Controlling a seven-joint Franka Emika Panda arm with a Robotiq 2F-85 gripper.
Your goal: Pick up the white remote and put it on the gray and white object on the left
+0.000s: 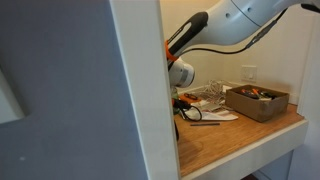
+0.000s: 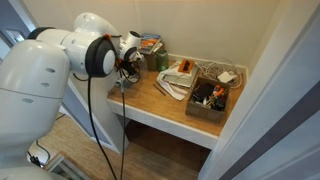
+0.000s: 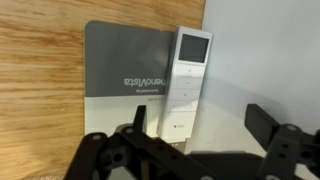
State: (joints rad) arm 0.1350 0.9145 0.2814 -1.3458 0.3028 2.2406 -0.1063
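In the wrist view the white remote (image 3: 187, 85) lies lengthwise, its small screen at the far end and its buttons running toward the near edge. Its left side rests along the right edge of the gray and white object (image 3: 125, 70), a flat sheet that is gray at the far end and has a white strip with a line of print nearer. The remote's right side lies over a plain pale surface. The sheet lies on the wooden counter (image 3: 40, 60). The jaws stand apart at the near edge of the picture with nothing clamped between them. The dark fingers (image 3: 283, 140) are clear of the remote on either side, and the remote's near end lies just beyond them.

In an exterior view a pale wall panel (image 1: 70, 90) in front hides the left half of the scene. The arm (image 1: 235, 15) reaches down from the upper right to the counter's left end, where the panel's edge hides the jaws. A brown box (image 1: 257, 102) stands at the right, with loose papers (image 1: 212, 100) beside it.

In an exterior view the arm fills the left side, with its wrist over the counter's left end. The brown box sits at the near right, and a green can (image 2: 161, 60) stands at the far wall. The remote is too small to make out here.
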